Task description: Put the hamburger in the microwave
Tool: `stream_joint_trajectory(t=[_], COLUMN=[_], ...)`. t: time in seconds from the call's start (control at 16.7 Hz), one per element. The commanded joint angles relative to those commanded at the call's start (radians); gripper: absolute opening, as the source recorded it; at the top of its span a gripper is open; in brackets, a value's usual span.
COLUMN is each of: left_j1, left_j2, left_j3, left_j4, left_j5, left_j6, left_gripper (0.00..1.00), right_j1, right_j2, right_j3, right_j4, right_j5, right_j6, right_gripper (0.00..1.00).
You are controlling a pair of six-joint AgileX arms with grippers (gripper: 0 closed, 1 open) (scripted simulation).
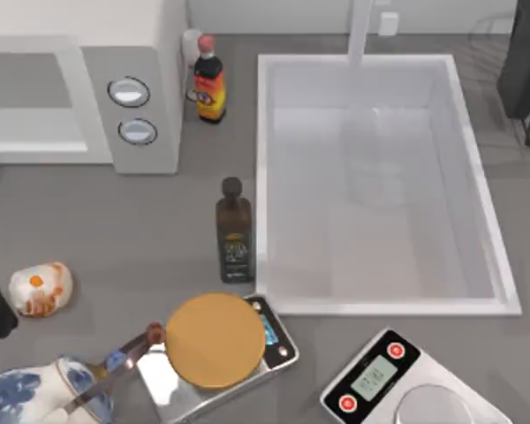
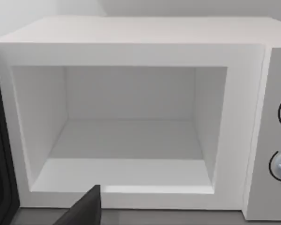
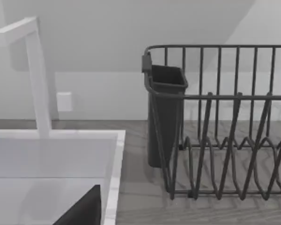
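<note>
One hamburger (image 1: 40,289) on table; left wrist view: microwave (image 2: 131,51) cavity open.

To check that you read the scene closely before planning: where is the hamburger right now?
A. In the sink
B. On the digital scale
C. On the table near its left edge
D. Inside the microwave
C. The hamburger lies on the table near its left edge, in front of the microwave, whose open cavity stands empty.

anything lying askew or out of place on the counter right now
Yes. The dark bottle lies on its side beside the sink, while the sauce bottle stands upright. The hamburger sits on the bare counter, and the microwave is open and empty.
</note>
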Motion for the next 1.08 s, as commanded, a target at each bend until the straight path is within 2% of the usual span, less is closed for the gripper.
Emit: stream_joint_trajectory(t=[0.24, 0.48, 0.66, 1.08], left_j1=[-0.003, -0.016, -0.029, -0.058], left_j2=[0.032, 0.223, 0.475, 1.237], left_j3=[0.031, 0.196, 0.371, 0.798], left_j4=[-0.030, -0.175, -0.320, -0.653], left_j5=[0.000, 0.001, 0.000, -0.001], left_j6=[0.031, 0.200, 0.385, 0.837], left_gripper=[1.00, 1.00, 1.00, 1.00], right_j1=[0.000, 0.000, 0.000, 0.000], right_j2=[0.000, 0.000, 0.000, 0.000], right_j3=[0.000, 0.000, 0.000, 0.000], right_j4=[0.000, 0.000, 0.000, 0.000], right_j5=[0.000, 0.000, 0.000, 0.000], right_j6=[0.000, 0.000, 0.000, 0.000], right_gripper=[1.00, 1.00, 1.00, 1.00])
